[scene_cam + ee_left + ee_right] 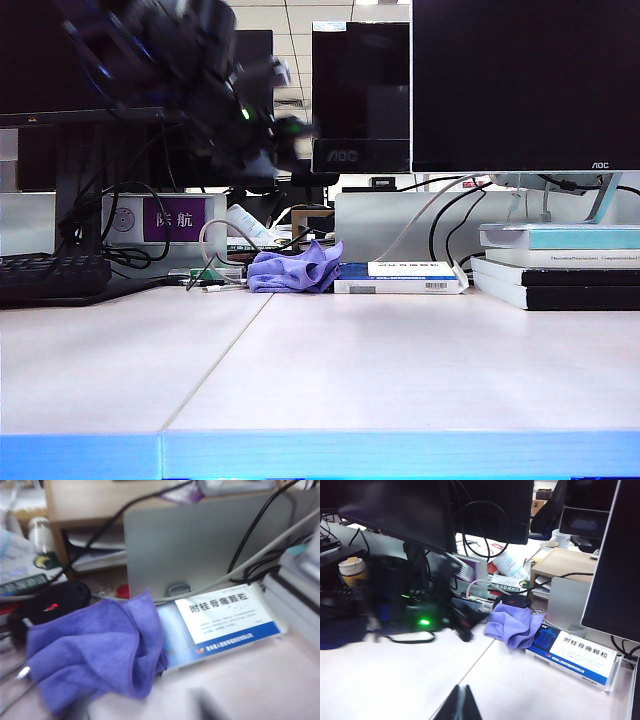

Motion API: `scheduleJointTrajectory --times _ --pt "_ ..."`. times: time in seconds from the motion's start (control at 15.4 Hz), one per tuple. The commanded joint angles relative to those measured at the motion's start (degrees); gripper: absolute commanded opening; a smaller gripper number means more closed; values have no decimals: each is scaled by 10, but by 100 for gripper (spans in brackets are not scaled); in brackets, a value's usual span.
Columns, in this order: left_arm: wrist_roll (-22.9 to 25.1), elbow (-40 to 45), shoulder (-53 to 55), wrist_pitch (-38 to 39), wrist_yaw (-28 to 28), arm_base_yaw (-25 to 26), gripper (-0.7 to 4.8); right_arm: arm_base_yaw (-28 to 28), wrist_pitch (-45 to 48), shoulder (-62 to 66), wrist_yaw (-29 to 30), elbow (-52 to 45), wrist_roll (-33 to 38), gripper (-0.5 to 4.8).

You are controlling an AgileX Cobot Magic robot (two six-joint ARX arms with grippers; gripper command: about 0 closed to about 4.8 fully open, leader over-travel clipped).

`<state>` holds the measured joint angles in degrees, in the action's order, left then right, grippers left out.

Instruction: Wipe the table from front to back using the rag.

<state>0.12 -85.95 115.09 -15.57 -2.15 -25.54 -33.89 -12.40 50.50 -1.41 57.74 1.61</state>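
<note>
The rag [293, 269], a crumpled lavender-blue cloth, lies at the back of the pale table [400, 370], its edge against a blue-and-white medicine box. My left gripper [285, 125] is a dark blur in the air above and left of the rag. In the left wrist view the rag [95, 650] lies just ahead of the left gripper [142, 711]. One blurred finger [204, 706] stands far off to the side, so the jaws are open and hold nothing. My right gripper [461, 704] hovers shut over the bare table [530, 690], well short of the rag [512, 622].
The medicine box lies beside the rag. A stack of books [560, 265] sits at the back right and a keyboard [50, 275] at the back left. Monitors [520, 80], cables and a silver stand [200, 545] crowd the back edge. The table's front edge [320, 455] is light blue.
</note>
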Motion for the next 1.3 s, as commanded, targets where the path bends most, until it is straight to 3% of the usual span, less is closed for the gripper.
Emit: scheduleJointTrajectory --times 0.06,0.52,1.1,1.23,1.3 --pt "-22 -124 113 27 50 -1 260 -7 11 -2 2 21 -2 -1" --pt "-40 -287 273 33 102 7 261 -10 0 -3 27 24 -1 -1" --pt "-62 -425 382 44 109 28 258 -10 -11 -4 28 24 -2 -1" --pt "-62 -441 402 39 109 28 220 -10 -11 -3 28 24 -2 -1" --pt "-61 -444 407 40 110 28 162 -10 -11 -3 28 24 -2 -1"
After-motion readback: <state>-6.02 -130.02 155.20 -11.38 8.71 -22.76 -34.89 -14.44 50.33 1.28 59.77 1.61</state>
